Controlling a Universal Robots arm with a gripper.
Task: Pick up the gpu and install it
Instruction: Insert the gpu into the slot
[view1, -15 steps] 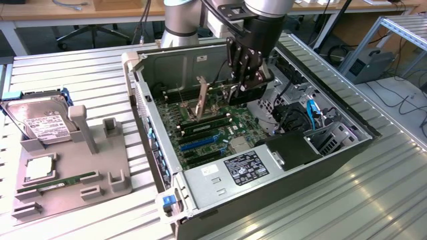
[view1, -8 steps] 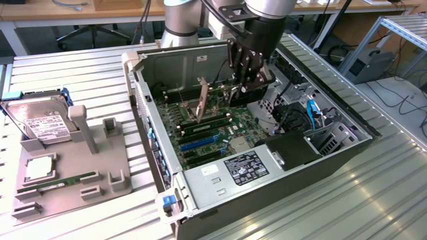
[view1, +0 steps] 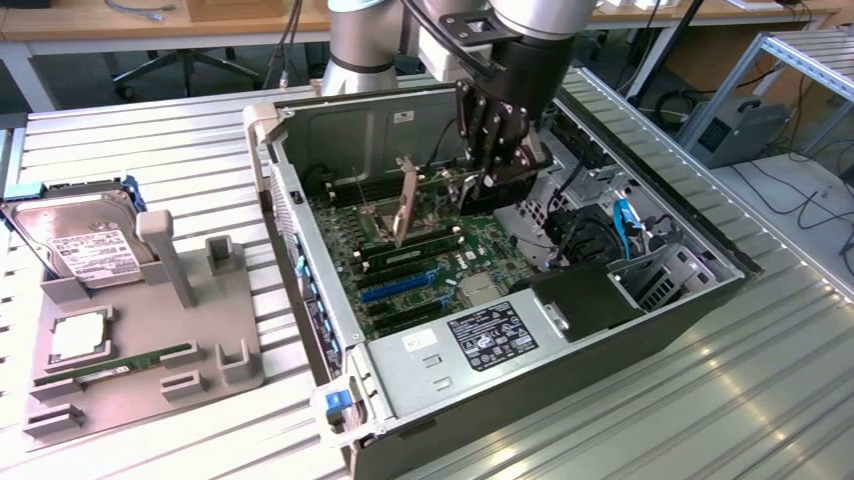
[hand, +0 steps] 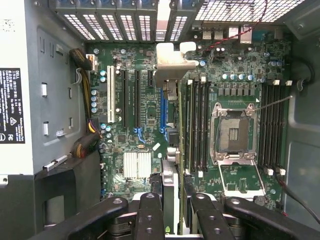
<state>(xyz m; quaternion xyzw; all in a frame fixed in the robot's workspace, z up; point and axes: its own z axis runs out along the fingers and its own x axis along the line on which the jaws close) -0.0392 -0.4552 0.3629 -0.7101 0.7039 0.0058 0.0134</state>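
Note:
The gpu (view1: 430, 190) is a thin dark card standing on edge inside the open computer case (view1: 307, 300), its beige metal bracket (view1: 403, 205) pointing toward the case's rear wall. My gripper (view1: 499, 165) reaches down into the case and is shut on the card's other end. In the wrist view the gpu (hand: 172, 130) appears edge-on between my black fingers (hand: 150, 215), running along a blue slot (hand: 162, 112) on the motherboard (hand: 135, 145), with the bracket (hand: 170, 62) short of the rear grille. Whether the card sits in the slot I cannot tell.
A grey holder tray (view1: 147, 390) in the exterior view's left carries a hard drive (view1: 87, 245), a processor (view1: 80, 335) and a green RAM stick (view1: 114, 368). Inside the case are the power supply (view1: 487, 335), drive cages with cables (view1: 621, 235) and an empty CPU socket (hand: 235, 132).

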